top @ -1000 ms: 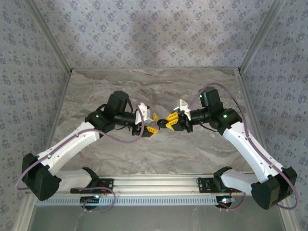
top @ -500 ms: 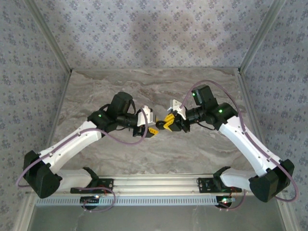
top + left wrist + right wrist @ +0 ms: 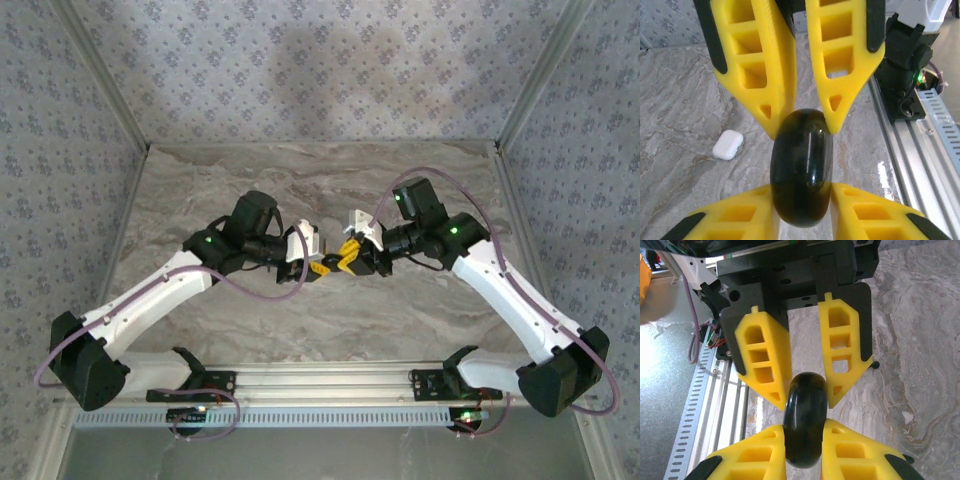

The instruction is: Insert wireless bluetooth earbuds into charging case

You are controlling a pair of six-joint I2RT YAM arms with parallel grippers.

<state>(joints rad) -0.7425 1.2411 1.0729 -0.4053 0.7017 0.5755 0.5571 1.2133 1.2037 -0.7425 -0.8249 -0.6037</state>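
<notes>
The white charging case (image 3: 728,144) lies shut on the marble, to the left of and below the grippers in the left wrist view. The small black earbuds lie on the marble in the right wrist view. Both grippers meet above the table's middle around a glossy black round object (image 3: 334,263). My right gripper (image 3: 805,427) is shut on this black object (image 3: 805,420), yellow fingers pressed to both its sides. My left gripper (image 3: 801,187) grips the same object (image 3: 801,165) from the opposite end, its fingers touching both flanks. In the top view the left gripper (image 3: 320,268) and right gripper (image 3: 347,258) stand tip to tip.
The aluminium rail (image 3: 320,380) and the arm bases line the near edge. A small pale speck (image 3: 907,417), too small to identify, lies on the marble. Patterned walls enclose the table on three sides.
The right arm carried the black object leftward to the left gripper. The left gripper's fingers narrowed onto the object's free end.
</notes>
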